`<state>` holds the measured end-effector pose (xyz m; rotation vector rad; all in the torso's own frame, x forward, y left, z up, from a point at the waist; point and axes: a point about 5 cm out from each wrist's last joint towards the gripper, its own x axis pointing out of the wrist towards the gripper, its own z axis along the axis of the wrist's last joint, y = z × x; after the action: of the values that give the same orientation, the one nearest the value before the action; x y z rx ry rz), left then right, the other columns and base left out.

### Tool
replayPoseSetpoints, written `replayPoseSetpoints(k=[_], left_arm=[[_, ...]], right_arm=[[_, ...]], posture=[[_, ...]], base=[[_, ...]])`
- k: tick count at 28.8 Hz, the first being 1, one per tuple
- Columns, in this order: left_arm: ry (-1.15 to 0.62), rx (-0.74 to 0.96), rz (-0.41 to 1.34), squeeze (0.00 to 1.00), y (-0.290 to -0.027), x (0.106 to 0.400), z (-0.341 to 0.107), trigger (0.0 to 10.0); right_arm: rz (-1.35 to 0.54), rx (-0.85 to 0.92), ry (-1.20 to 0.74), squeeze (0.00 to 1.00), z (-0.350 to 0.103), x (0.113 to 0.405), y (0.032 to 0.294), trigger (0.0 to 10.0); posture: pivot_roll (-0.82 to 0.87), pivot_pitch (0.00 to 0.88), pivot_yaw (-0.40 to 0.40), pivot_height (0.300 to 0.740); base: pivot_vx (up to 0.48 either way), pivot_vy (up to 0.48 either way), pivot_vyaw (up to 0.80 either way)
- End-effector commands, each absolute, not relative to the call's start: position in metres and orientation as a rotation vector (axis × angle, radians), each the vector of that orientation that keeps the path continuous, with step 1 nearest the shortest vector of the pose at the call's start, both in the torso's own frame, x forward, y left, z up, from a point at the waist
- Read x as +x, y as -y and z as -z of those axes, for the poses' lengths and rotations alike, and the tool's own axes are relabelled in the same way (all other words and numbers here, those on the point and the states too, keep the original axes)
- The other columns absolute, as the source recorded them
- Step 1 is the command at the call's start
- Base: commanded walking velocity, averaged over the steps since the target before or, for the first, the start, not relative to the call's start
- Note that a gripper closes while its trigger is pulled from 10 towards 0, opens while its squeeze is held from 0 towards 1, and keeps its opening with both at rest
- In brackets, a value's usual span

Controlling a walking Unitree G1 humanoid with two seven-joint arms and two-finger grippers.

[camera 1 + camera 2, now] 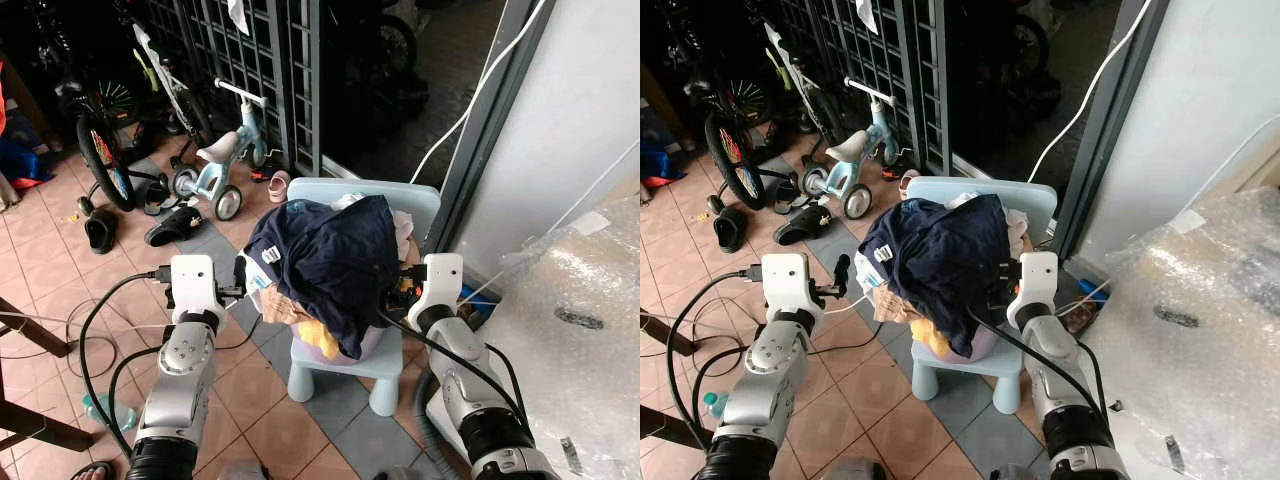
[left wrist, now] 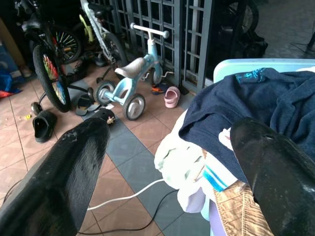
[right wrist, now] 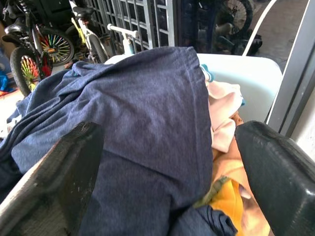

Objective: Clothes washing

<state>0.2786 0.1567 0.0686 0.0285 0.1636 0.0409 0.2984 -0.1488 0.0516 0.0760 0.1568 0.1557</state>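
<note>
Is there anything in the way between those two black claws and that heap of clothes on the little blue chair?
Nothing visible. The left gripper and right gripper flank the heap of clothes, topped by a navy blue shirt, on the small pale blue plastic chair, both open.

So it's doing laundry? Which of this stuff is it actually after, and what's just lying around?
For the washing:
- pile of clothes, navy shirt on top
- light blue chair holding it
- left gripper and right gripper, both open, one on each side of the pile

Just lying about:
- balance bike
- bicycle
- black sandals
- pink shoe
- bubble wrap
</note>
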Motion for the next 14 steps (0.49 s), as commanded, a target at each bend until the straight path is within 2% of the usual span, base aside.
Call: replayPoseSetpoints(k=[1,3,8,14], left_arm=[[-0.157,0.042,-0.024,0.0,-0.1565,0.2802,-0.0727,10.0],[-0.155,0.038,-0.023,0.0,-0.1565,0.2802,-0.073,10.0],[-0.151,0.032,-0.023,0.0,-0.1551,0.2794,-0.0737,10.0],[-0.149,0.026,-0.033,0.0,-0.1559,0.2784,-0.0739,10.0]], right_arm=[[-0.166,0.068,-0.141,0.0,-0.0561,0.2986,0.1474,10.0],[-0.183,0.055,-0.141,0.0,-0.0562,0.2976,0.1457,10.0],[-0.18,0.071,-0.152,0.0,-0.0551,0.2978,0.1467,10.0],[-0.201,0.068,-0.176,0.0,-0.0531,0.2988,0.1438,10.0]], posture=[[-0.04,0.0,0.059,0.74],[-0.04,0.0,0.059,0.74],[-0.04,0.0,0.041,0.74],[-0.03,0.0,0.036,0.74]], base=[[0.0,0.0,0.8],[0.0,0.0,0.8],[0.353,0.0,0.74],[0.444,0.0,0.0]])
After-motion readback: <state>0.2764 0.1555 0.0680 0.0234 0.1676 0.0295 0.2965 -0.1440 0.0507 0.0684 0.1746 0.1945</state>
